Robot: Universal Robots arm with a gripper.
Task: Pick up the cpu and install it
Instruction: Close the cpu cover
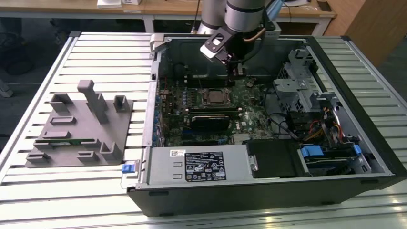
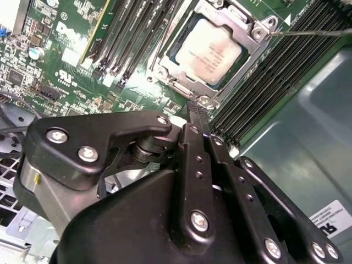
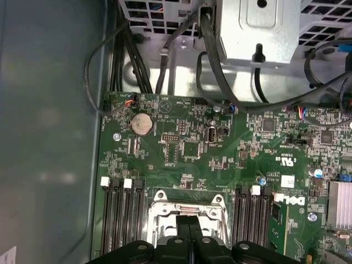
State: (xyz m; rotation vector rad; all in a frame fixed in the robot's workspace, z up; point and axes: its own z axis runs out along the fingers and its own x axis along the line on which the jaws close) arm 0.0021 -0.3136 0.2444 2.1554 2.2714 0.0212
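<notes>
Worktop: slatted metal worktop (image 1: 95,191), with an open computer case (image 1: 267,191) lying across the middle and a grey fixture tray (image 1: 76,129) near the edge on the exterior view's left.
Cpu: the cpu (image 2: 212,52) sits flat in the socket (image 2: 179,88) on the green motherboard (image 2: 33,33) (shiny side up), with memory slots (image 2: 286,77) on both sides.
Gripper: the gripper (image 2: 198,113) hangs inside the case, its tips just beside the socket's edge and off the cpu.
Jaws: pressed together, with nothing between them.
</notes>
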